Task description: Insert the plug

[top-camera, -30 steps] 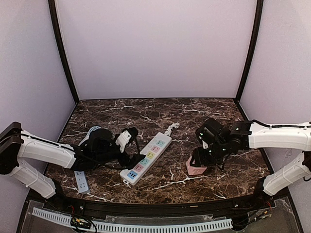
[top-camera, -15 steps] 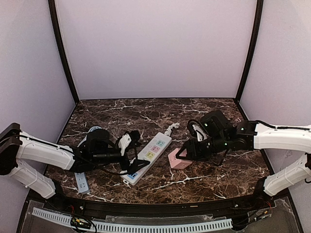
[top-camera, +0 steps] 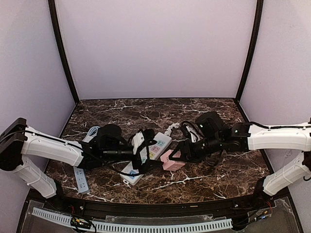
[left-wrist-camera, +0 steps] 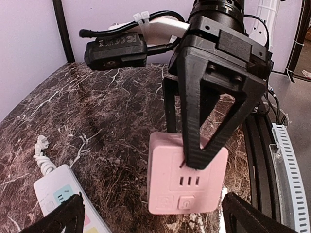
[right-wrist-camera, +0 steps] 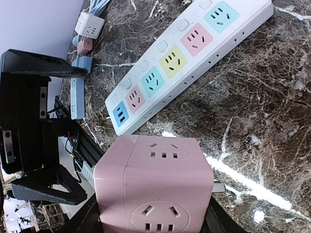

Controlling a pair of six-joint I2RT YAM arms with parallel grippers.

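Note:
My right gripper (top-camera: 181, 154) is shut on a pink cube plug (top-camera: 170, 160) and holds it just right of the white power strip (top-camera: 159, 141), well above the table. In the right wrist view the cube (right-wrist-camera: 155, 189) fills the bottom, a metal prong (right-wrist-camera: 218, 187) sticks out of its right side, and the strip (right-wrist-camera: 184, 58) with coloured sockets lies beyond it. My left gripper (top-camera: 141, 151) is open and empty over the strip's near end. In the left wrist view the cube (left-wrist-camera: 187, 177) hangs from the right gripper's black fingers (left-wrist-camera: 194, 121), between my left gripper's (left-wrist-camera: 155, 223) spread fingers.
A blue power strip (top-camera: 81, 182) lies near the front left edge, also in the right wrist view (right-wrist-camera: 77, 92). A small white adapter (right-wrist-camera: 90, 24) and a blue cable (top-camera: 92, 131) lie at the left. The strip's white cord (top-camera: 170, 128) trails towards the back.
My right gripper has carried the pink cube leftward to beside the power strip. My left gripper has moved right, over the strip's near end.

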